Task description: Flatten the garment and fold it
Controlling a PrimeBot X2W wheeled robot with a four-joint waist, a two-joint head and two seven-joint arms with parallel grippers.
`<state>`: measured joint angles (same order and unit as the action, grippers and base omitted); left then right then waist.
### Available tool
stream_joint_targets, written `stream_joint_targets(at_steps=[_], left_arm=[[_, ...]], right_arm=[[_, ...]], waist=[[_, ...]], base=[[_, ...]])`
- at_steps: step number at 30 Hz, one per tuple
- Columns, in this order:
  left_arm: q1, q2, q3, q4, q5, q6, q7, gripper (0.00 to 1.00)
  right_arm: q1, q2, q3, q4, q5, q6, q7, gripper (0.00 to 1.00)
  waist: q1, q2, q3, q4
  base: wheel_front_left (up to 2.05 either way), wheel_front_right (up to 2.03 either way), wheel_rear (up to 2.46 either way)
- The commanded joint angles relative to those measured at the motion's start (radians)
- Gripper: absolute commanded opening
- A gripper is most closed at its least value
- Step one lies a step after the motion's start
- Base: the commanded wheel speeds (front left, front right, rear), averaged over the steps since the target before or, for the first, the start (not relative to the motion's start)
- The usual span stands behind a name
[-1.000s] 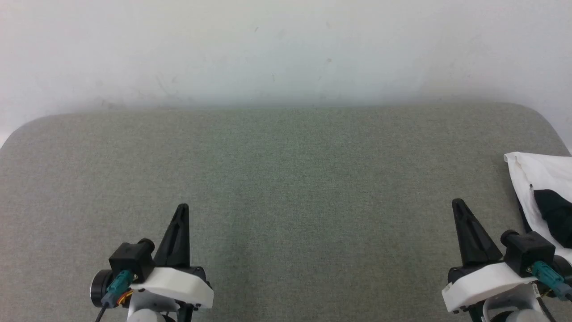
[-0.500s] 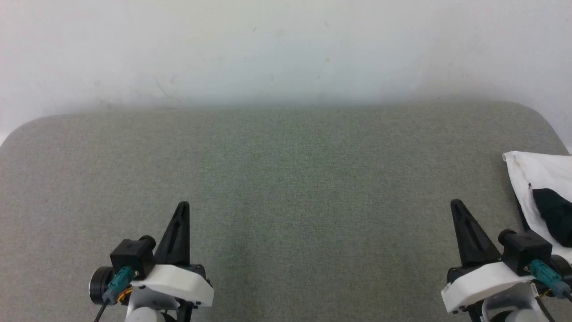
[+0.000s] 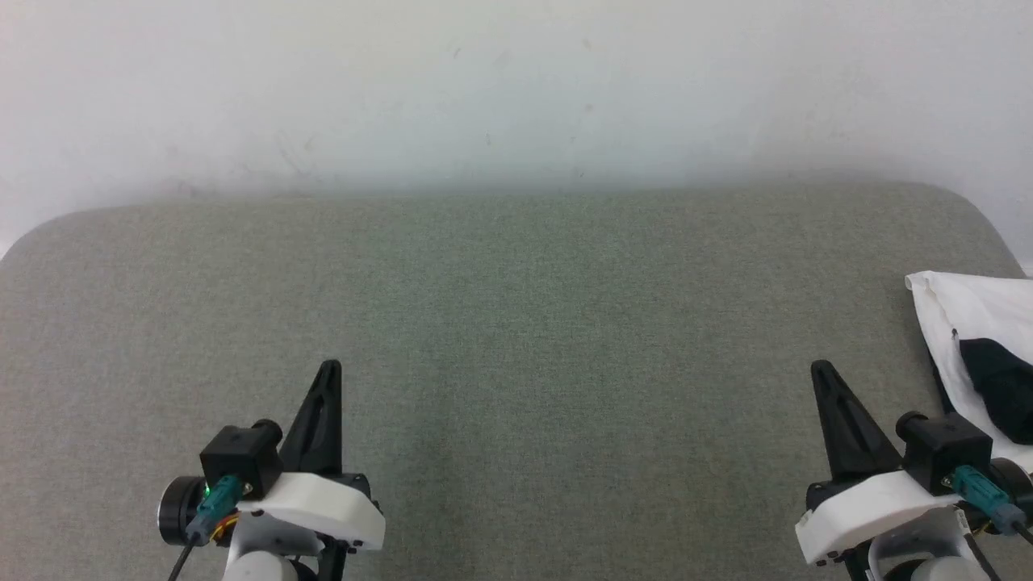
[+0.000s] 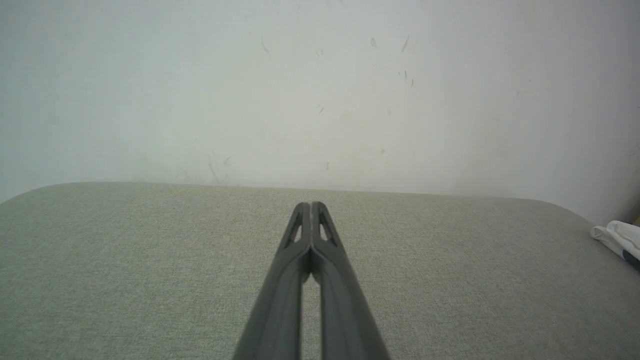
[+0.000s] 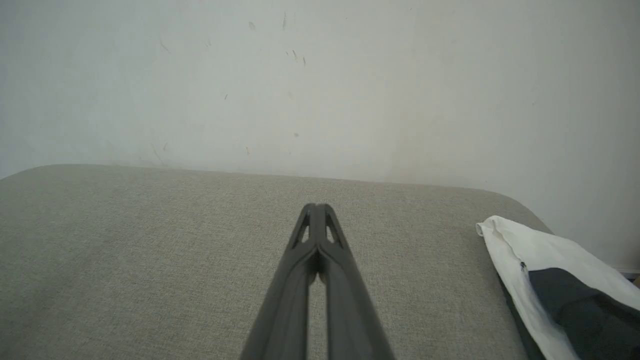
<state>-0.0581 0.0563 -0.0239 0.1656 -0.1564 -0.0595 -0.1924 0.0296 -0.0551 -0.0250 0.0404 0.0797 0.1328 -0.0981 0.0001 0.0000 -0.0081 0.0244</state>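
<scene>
I am holding my left fingers [image 3: 323, 411] pressed together, pinching nothing, and they are pointing across the grey-green bench [image 3: 516, 323] toward the scuffed white wall [image 3: 516, 81]. Further right, my right fingers [image 3: 846, 428] are likewise sitting tip against tip with nothing between them. The garment [image 3: 964, 311] is lying at the bench's far right edge, near my right fingers but clear of them, its white cloth bunched around a black part.

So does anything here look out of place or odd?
The garment sits off at the right edge of the grey surface, beside the shut right gripper but not held by it, rather than in the middle. Nothing else odd.
</scene>
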Motion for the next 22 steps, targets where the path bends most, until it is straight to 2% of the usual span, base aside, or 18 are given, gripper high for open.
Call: stream_joint_targets(at_steps=[1, 22], left_arm=[[0.016, -0.002, 0.004, -0.011, 0.015, 0.009, 0.007, 0.00], [0.025, -0.003, 0.008, -0.045, 0.046, 0.020, 0.048, 0.00]], right_arm=[[-0.007, 0.001, 0.003, -0.007, -0.009, -0.001, 0.002, 0.00], [-0.012, 0.002, 0.008, -0.015, -0.024, -0.001, 0.023, 0.00]], waist=[[-0.0001, 0.0000, 0.000, 0.000], [-0.0001, 0.0000, 0.002, -0.006]], base=[[0.00, 0.00, 0.00], [0.00, 0.00, 0.00]])
